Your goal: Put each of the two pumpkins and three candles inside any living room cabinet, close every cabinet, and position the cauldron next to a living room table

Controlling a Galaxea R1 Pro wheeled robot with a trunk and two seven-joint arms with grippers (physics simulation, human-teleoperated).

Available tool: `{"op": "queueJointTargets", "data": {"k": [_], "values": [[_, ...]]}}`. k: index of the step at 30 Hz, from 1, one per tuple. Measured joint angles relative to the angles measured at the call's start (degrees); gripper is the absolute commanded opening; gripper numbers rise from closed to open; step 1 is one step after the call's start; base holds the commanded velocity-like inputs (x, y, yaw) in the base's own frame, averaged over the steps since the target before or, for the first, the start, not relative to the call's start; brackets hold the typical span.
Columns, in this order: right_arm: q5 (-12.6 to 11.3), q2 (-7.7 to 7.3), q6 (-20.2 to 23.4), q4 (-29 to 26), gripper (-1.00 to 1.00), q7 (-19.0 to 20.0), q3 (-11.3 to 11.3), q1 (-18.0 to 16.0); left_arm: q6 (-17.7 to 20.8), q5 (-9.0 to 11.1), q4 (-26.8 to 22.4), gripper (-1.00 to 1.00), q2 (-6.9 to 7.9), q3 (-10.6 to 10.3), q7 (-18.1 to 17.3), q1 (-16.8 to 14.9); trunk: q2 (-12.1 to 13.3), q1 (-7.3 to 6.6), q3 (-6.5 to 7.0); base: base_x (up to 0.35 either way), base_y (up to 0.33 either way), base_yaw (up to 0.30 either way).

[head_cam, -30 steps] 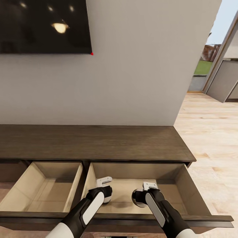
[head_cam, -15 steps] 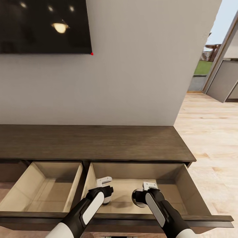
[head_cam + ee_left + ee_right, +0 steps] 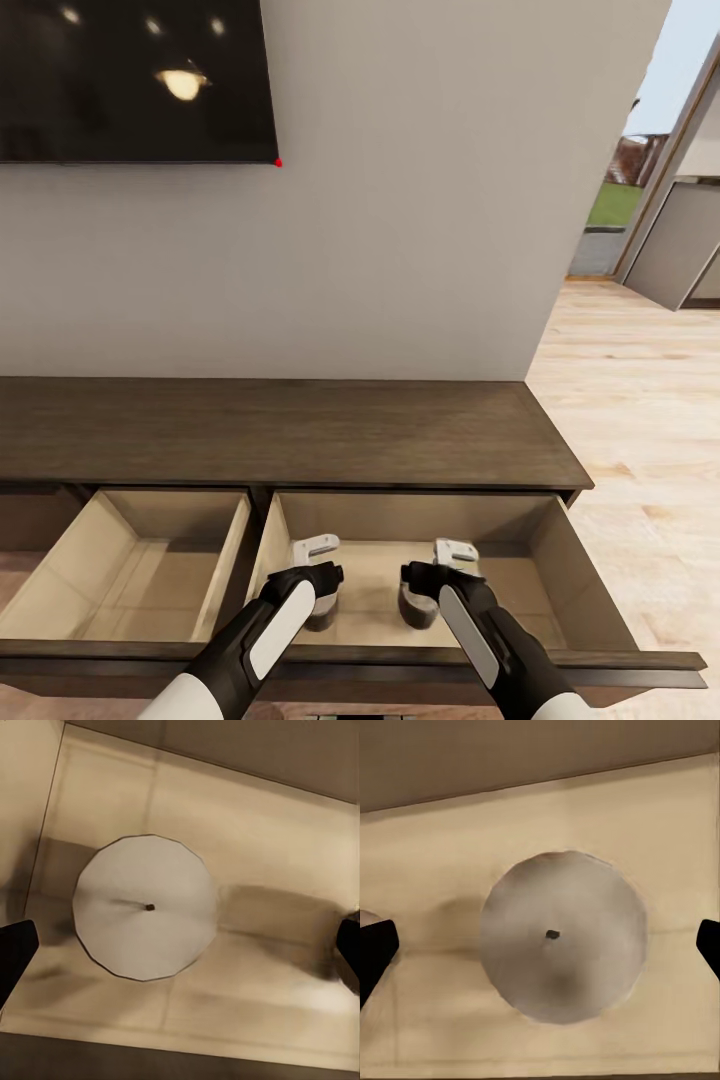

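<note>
Since a second ago, opened: both grippers, releasing two candles formerly held in them; long dark-brown cabinet point(image 3: 300, 430) under a wall-hung black screen point(image 3: 135, 80), two drawers pulled out, pale interiors; right-hand drawer point(image 3: 545, 560) holding both candles upright on its floor; left candle point(image 3: 145, 907) and right candle point(image 3: 562, 936) stubby, pale beige-grey, tiny dark wick; sides largely masked by the arms in the head view; left gripper point(image 3: 180, 945) and right gripper point(image 3: 540, 949) spread wide, clear of the wax.
</note>
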Motion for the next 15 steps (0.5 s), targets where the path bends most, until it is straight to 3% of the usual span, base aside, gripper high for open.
{"op": "queueJointTargets", "data": {"k": [4,7,15], "values": [[-0.09,0.07,-3.4,4.54,1.0,-0.08,2.19,-0.18,-0.01,0.01,0.02,1.0,-0.01,0.0,-0.07,0.0,0.0,0.0,0.0,0.0,0.0,0.0],[-0.48,0.03,-3.19,8.58,1.0,-0.07,2.72,-3.28,0.01,0.0,0.0,1.0,-0.02,0.0,-0.08,0.03,0.0,0.0,0.0,0.0,0.0,0.0],[-0.67,0.03,-3.14,9.88,1.0,-0.04,2.86,-4.97,0.0,-0.01,-0.04,1.0,0.01,0.0,-0.03,0.02,0.02,-0.05,0.44,0.0,0.0,0.0]]}}
